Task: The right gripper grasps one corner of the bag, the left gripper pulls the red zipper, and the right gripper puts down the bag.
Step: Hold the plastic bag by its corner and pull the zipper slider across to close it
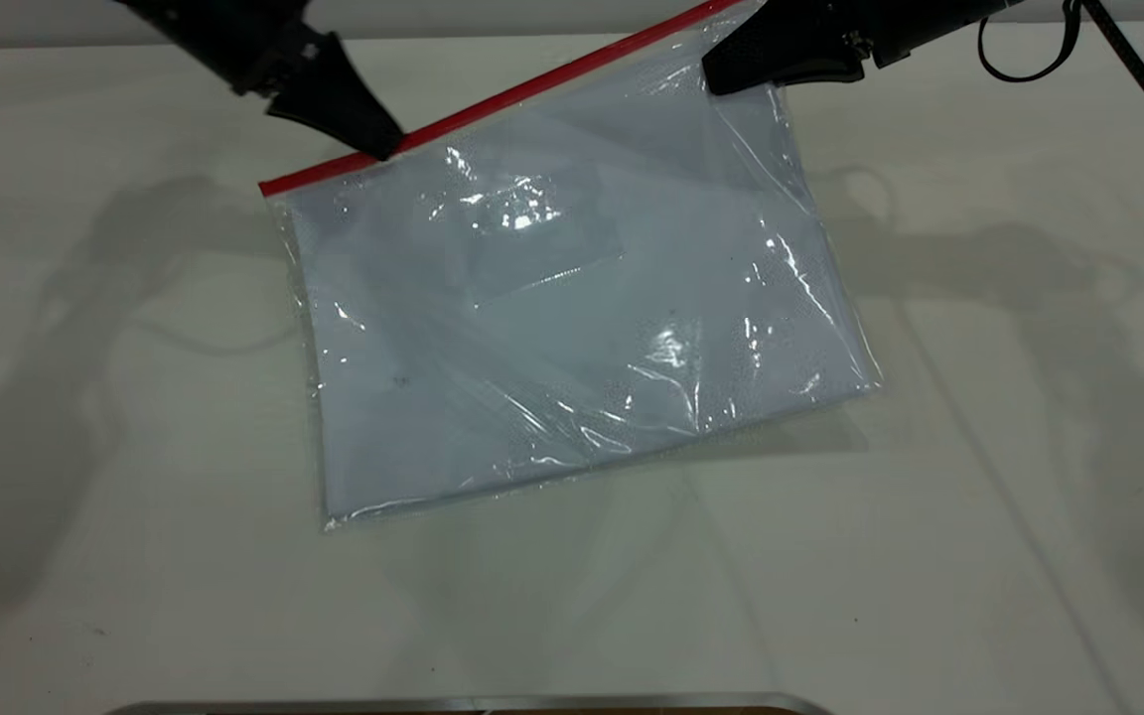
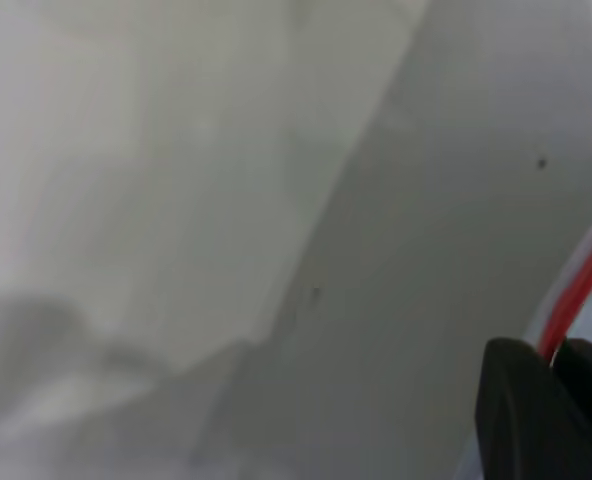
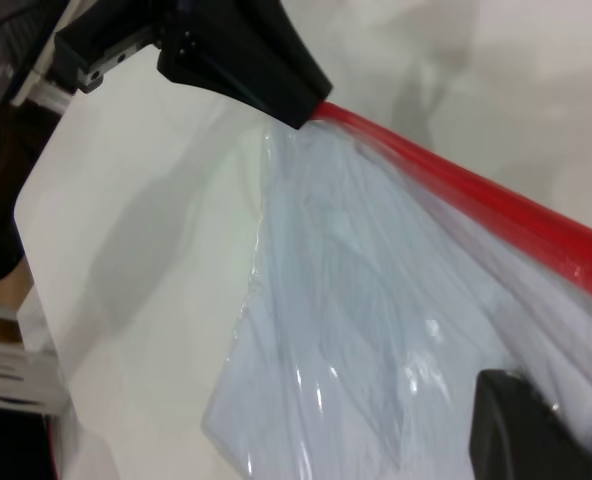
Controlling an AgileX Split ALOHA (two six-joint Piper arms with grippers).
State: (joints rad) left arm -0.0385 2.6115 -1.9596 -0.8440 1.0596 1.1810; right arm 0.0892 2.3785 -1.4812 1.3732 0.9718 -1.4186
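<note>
The bag [image 1: 572, 328] is a large clear pouch with white paper inside, held up askew over the white table. Its red zipper [image 1: 493, 104] runs along the far long edge. My right gripper [image 1: 716, 77] is shut on the bag's far right corner and holds it raised. My left gripper [image 1: 381, 147] is shut on the red zipper near its left end. In the left wrist view the red zipper [image 2: 586, 285] runs in between the closed jaws of the left gripper [image 2: 556, 360]. The right wrist view shows the bag [image 3: 376, 330], the red zipper [image 3: 476, 195], the left gripper [image 3: 311, 105] and one of my own fingers [image 3: 521, 430].
The white table [image 1: 979, 447] surrounds the bag. A thin black cable loop [image 1: 1029, 60] hangs from the right arm. A metal edge [image 1: 473, 703] shows at the near side. The table's edge [image 3: 36, 230] shows in the right wrist view.
</note>
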